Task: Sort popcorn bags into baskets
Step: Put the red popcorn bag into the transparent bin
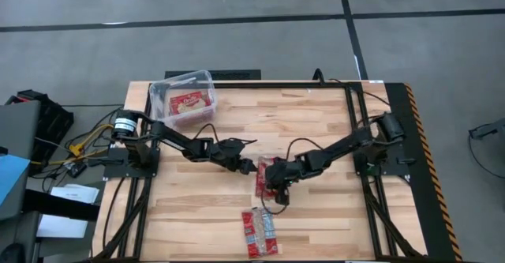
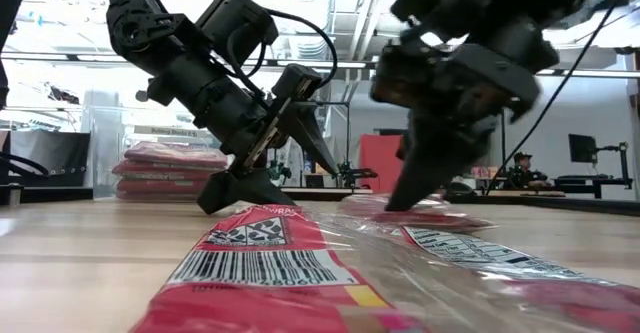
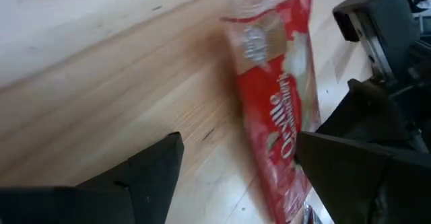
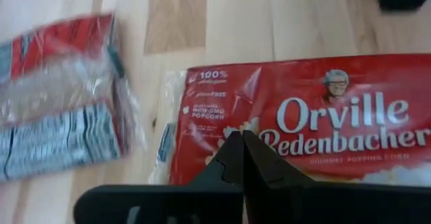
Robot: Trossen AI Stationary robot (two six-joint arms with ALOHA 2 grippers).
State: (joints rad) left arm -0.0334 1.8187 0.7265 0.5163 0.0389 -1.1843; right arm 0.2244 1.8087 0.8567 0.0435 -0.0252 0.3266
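Currently the right claw [image 4: 242,158] is fully closed, tips pressed on a red popcorn bag [image 1: 267,176] lying flat mid-bench [image 1: 331,137], holding nothing. Left claw [image 3: 236,170] stands wide open, straddling that bag's edge, gripping nothing. Another bag [image 1: 259,231] lies near the front edge; the clear basket [image 1: 162,97] holds a stack of bags.

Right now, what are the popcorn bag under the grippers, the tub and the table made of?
The popcorn bag looks like red printed paper inside a clear, shiny plastic wrap; the film shows crinkled past its end. The tub looks like clear hard plastic, since you see a packet through its wall. The table looks like pale wooden planks with a smooth finish; grain lines and seams show.
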